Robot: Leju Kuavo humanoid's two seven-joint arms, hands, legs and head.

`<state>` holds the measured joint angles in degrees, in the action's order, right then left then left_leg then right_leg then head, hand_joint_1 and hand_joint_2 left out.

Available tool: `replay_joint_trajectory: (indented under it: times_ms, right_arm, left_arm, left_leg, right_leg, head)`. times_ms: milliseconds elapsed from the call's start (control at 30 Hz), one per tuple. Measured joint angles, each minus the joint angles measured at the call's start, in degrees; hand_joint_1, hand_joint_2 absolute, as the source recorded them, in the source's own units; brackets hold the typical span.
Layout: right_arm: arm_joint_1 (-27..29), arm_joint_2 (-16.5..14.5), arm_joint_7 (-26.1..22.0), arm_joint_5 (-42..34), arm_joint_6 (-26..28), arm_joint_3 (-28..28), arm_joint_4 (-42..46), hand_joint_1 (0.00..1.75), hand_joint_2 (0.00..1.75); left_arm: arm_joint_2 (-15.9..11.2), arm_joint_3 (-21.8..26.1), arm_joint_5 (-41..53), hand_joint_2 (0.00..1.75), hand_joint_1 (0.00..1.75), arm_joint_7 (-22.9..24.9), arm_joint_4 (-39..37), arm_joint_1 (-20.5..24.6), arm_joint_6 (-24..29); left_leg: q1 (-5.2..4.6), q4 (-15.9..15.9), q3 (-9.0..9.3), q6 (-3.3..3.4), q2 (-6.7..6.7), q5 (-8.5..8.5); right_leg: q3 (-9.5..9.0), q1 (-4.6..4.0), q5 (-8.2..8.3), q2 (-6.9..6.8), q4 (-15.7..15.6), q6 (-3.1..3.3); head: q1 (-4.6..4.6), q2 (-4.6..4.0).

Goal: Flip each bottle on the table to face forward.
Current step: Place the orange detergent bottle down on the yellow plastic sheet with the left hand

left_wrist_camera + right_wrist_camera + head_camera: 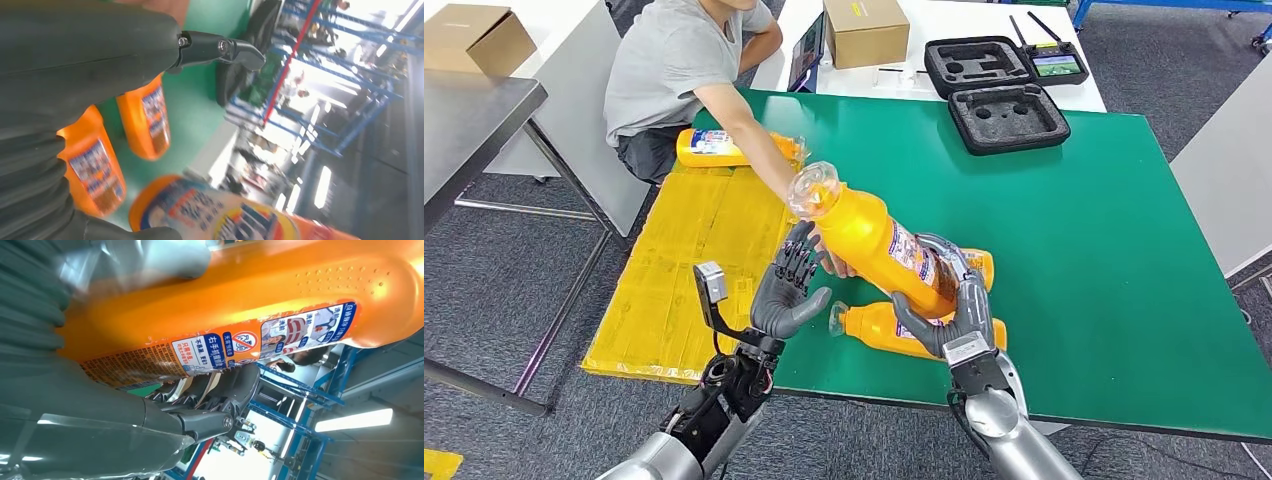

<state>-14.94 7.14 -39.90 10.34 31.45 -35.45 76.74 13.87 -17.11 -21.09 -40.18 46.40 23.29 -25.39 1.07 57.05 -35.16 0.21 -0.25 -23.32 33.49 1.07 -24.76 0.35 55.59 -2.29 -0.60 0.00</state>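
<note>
While my right hand (954,322) grips the raised bottle (874,240) above the green table (1104,250), my left hand (786,290) hovers spread and empty beside it. Right wrist view: fingers (235,385) wrap the label; no person's hand (836,262) shows beneath, I judge.

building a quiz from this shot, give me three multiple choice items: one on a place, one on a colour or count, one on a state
1. Where is the empty foam case?
A. far side of the green table
B. on the floor
C. on the yellow mat

2. What colour are the bottles?
A. blue
B. orange
C. white

3. What is the right robot hand doing?
A. hanging open
B. gripping a raised bottle
C. pressing the table

Answers:
1 A, the foam case lies at the far edge of the table.
2 B, the raised bottle and the bottle under it are both orange.
3 B, the right robot hand wraps the raised bottle's lower end, clear of the table.
</note>
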Motion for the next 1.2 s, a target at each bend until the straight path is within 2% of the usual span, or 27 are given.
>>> replay_joint_trajectory:
  times_ms: [100, 300, 533, 1000, 1200]
  right_arm:
    - [0.29, -0.05, 0.00, 0.15, 0.14, -0.14, -0.16, 1.75, 1.75]
    - [1.00, -0.04, 0.02, 0.15, 0.56, -0.25, -0.20, 1.75, 1.75]
    - [1.00, -0.22, 0.01, -0.20, -1.42, 0.15, -0.23, 1.75, 1.75]
    - [0.48, -1.52, 0.00, -1.75, -4.37, 0.84, -2.01, 1.75, 1.75]
    - [-0.63, -2.80, 0.00, -2.72, -6.95, 1.72, -4.01, 1.75, 1.75]
  left_arm:
    - [0.38, 0.26, -2.68, 1.75, 0.00, 1.01, 0.27, -0.07, -2.89]
    - [1.28, 0.26, -4.38, 1.75, 0.00, 2.52, 1.23, -0.14, -5.14]
    - [2.63, -2.49, -5.20, 1.75, 0.00, 3.53, 1.57, -0.34, -7.19]
    - [3.35, -5.74, -4.65, 1.75, 0.00, 2.84, 2.13, -0.05, -6.88]
    - [3.46, -6.92, -4.14, 1.75, 0.00, 1.54, 2.56, 0.05, -4.66]
  left_leg:
    - [0.00, 0.00, 0.00, 0.00, 0.00, 0.00]
    - [0.00, 0.00, -0.02, 0.00, 0.00, -0.01]
    - [-0.01, 0.00, -0.02, 0.00, 0.00, 0.00]
    - [-0.01, 0.00, -0.04, 0.00, 0.00, 0.00]
    - [-0.02, 0.00, -0.02, 0.00, 0.00, 0.00]
  right_leg:
    - [0.00, 0.00, 0.00, 0.00, 0.00, 0.00]
    - [0.03, 0.00, 0.00, 0.00, 0.00, 0.00]
    - [0.02, 0.01, 0.00, 0.00, 0.00, 0.00]
    - [0.02, 0.02, 0.00, 0.00, 0.00, 0.00]
    - [0.03, 0.03, 0.00, 0.01, 0.00, 0.00]
  head:
    - [-0.01, 0.00]
    - [-0.01, -0.01]
    - [0.01, 0.00]
    - [-0.01, 0.00]
    - [-0.01, 0.00]
